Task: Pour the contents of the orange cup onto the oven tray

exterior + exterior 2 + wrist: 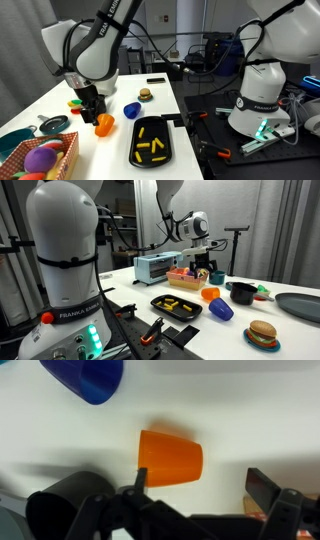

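White tabletop is seen throughout. Nearest in an exterior view, the oven tray is loaded with yellow contents. Beyond it, the orange cup is laid sideways beneath the gripper, whose fingers are spread, grasping nothing.

Blue cup cut off by the wrist view's top edge; end effector fingertips blurred, its base lost below the frame.
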Available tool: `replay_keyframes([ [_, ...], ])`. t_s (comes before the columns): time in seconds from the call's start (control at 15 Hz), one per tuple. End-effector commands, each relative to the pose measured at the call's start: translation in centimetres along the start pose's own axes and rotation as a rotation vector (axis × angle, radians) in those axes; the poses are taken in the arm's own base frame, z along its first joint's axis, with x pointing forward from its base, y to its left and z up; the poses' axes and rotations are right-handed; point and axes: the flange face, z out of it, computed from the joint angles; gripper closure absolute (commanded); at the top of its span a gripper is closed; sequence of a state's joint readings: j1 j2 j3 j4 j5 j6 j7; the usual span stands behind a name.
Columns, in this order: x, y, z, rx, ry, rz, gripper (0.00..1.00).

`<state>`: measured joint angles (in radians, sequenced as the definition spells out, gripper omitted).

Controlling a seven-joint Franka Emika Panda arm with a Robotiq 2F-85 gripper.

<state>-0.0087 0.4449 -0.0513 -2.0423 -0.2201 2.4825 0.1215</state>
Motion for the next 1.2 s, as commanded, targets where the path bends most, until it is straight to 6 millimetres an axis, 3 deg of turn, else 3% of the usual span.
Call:
replay_keyframes([
  [0.0, -4.6, -1.1, -3.1, 0.005, -0.009, -0.025, 0.00],
  [0.33, -9.6, -2.6, -5.4, -0.011, -0.009, -0.064, 0.00],
  [0.6, -12.7, -2.2, -7.1, -0.007, 0.010, -0.064, 0.00],
  [1.13, -16.4, -0.1, -9.3, 0.010, 0.037, -0.031, 0.00],
])
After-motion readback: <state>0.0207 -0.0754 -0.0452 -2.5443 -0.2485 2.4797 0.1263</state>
